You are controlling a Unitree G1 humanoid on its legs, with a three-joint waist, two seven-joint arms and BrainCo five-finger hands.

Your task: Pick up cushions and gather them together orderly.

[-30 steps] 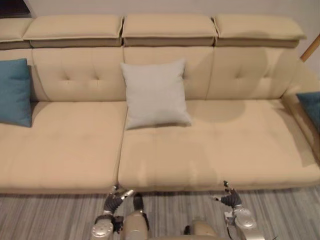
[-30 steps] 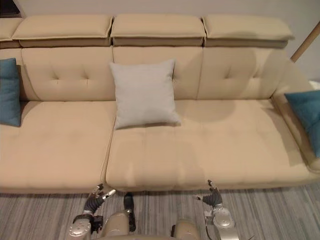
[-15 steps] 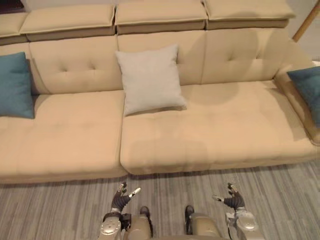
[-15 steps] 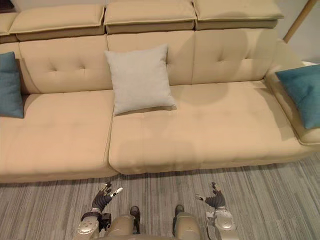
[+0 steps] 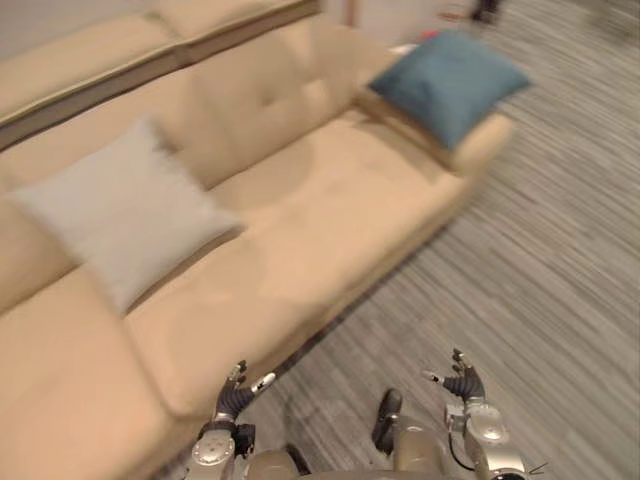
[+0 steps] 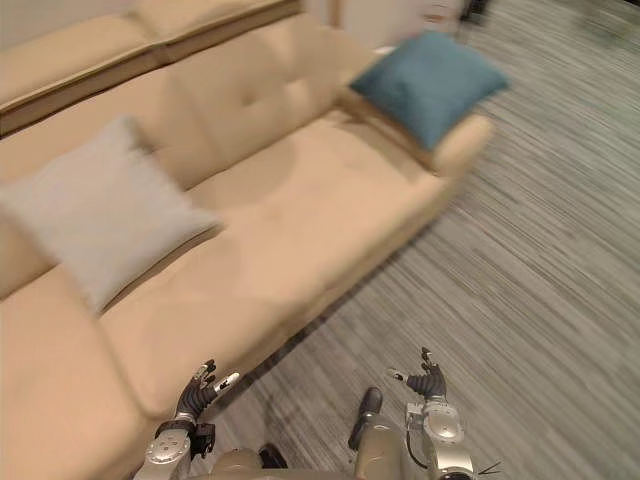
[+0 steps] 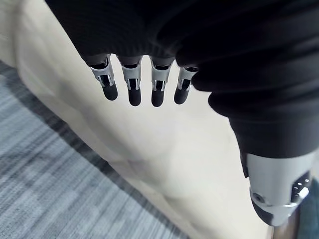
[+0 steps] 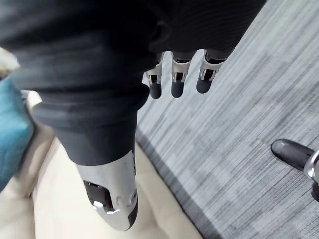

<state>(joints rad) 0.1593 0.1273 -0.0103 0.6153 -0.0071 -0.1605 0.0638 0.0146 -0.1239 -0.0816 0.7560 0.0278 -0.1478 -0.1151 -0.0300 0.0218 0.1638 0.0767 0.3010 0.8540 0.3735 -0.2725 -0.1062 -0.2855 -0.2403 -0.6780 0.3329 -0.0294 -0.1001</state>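
A light grey cushion (image 5: 120, 225) leans against the backrest of the beige sofa (image 5: 300, 230). A teal cushion (image 5: 448, 82) lies on the sofa's far armrest, and its edge (image 8: 12, 129) also shows in the right wrist view. My left hand (image 5: 235, 395) hangs low by the sofa's front edge, open and holding nothing. In the left wrist view its fingers (image 7: 129, 87) are straight over the seat edge. My right hand (image 5: 462, 385) is open over the carpet, well away from both cushions, its fingers (image 8: 174, 79) straight.
Grey striped carpet (image 5: 540, 280) stretches to the right of the sofa and in front of it. The sofa's seat between the two cushions is bare.
The whole view has swung to the right, so the camera moved. The teal cushion at the sofa's left end has left the picture. Both hands stay low and open.
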